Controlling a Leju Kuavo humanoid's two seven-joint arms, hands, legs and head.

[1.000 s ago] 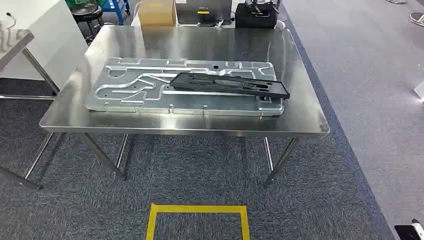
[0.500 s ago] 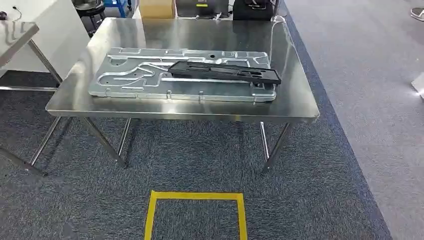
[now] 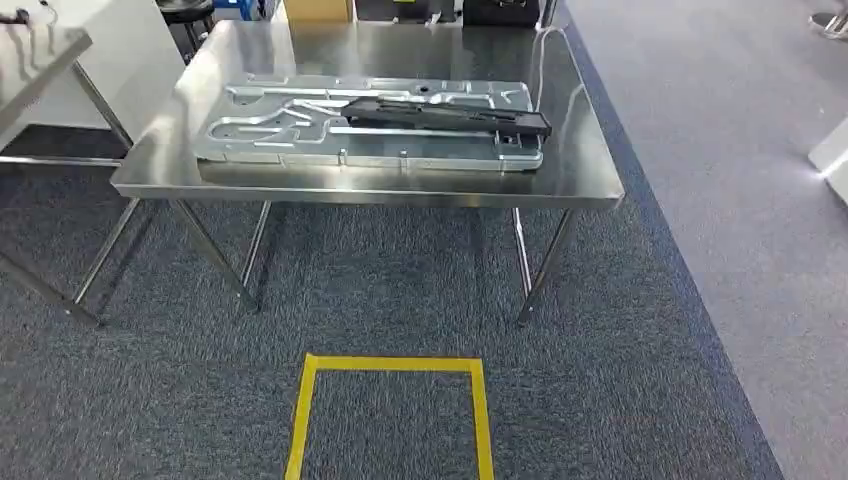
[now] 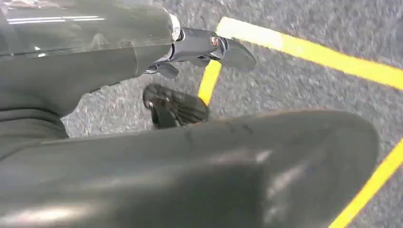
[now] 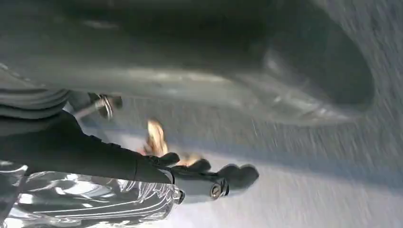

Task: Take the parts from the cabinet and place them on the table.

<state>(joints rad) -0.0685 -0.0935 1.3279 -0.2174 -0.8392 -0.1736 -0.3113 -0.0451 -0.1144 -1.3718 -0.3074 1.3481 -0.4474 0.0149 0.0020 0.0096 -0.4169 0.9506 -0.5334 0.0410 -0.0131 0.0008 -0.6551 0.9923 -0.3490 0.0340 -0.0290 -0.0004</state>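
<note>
parts [image 3: 445,117] inside table [image 3: 580,185] edges

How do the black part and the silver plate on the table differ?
The black part is dark, matte, narrow and bar-like; the silver plate is shiny metal with raised channels, wider and longer. The black part lies on top of the silver plate, toward its right end, slightly skewed; the silver plate rests straight on the table. Both lie flat and lengthwise across the table.

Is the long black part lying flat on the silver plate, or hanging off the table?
Lying flat. The long black plastic part rests across the silver grooved metal plate, well inside the steel table's edges.
</note>
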